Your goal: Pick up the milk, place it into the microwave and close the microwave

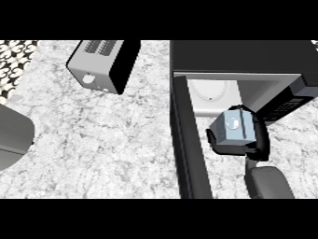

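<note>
The milk [233,125] is a pale blue-grey carton, held up just in front of the microwave's opening. My right hand [256,140] is shut on it, fingers curled round its right side and underneath. The black microwave [244,56] stands at the back right, its white inside [213,95] showing. Its door [189,140] is swung wide open toward me, running along the left of the carton. My left arm [3,135] shows as a grey shape at the left edge; the left hand itself is out of view.
A silver and black toaster [103,65] stands at the back, left of the microwave. The marble counter [99,140] spreads between the left arm and the open door. Patterned floor tiles [6,60] show at the far left.
</note>
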Robot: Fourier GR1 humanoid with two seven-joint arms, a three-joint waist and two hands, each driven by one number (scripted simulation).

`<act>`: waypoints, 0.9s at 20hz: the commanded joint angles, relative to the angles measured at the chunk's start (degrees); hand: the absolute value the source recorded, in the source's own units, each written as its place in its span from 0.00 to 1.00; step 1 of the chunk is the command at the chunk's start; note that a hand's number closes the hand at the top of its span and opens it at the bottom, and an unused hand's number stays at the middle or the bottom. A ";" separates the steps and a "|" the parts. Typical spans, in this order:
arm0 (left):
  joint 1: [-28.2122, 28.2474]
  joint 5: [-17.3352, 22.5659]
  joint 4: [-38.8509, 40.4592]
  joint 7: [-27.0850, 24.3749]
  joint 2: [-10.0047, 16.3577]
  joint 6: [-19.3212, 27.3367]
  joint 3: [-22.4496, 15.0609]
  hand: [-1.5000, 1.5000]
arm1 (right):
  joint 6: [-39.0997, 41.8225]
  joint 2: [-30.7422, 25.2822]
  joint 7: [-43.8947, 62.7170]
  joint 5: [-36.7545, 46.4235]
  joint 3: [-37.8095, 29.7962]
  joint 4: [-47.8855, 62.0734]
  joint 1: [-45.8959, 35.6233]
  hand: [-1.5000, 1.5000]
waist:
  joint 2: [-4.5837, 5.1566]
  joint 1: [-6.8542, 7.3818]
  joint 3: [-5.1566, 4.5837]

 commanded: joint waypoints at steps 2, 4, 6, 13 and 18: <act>1.71 1.34 -0.83 -1.45 3.32 -1.94 1.84 0.00 | -5.06 0.90 -2.02 0.48 -2.49 15.68 -10.04 1.00 | 0.21 0.74 0.05; -1.69 3.42 2.47 -1.47 0.84 -2.80 3.04 0.00 | -2.06 0.05 -4.73 -1.69 -5.79 20.99 -14.11 1.00 | 0.25 0.51 0.04; -1.99 4.11 -1.17 1.77 2.46 -1.74 4.21 0.00 | -4.50 0.33 -3.09 -0.84 -6.22 24.96 -18.34 1.00 | 0.29 0.39 0.05; -3.27 1.24 1.24 1.07 0.65 -1.40 0.97 0.00 | -10.74 -3.10 -12.70 2.75 -10.07 43.75 -27.00 1.00 | 0.85 1.50 0.12; -2.07 2.72 2.10 -0.84 2.17 -3.99 2.20 0.00 | -14.23 -5.07 -12.62 4.00 -11.68 52.56 -33.11 1.00 | 1.39 3.52 0.17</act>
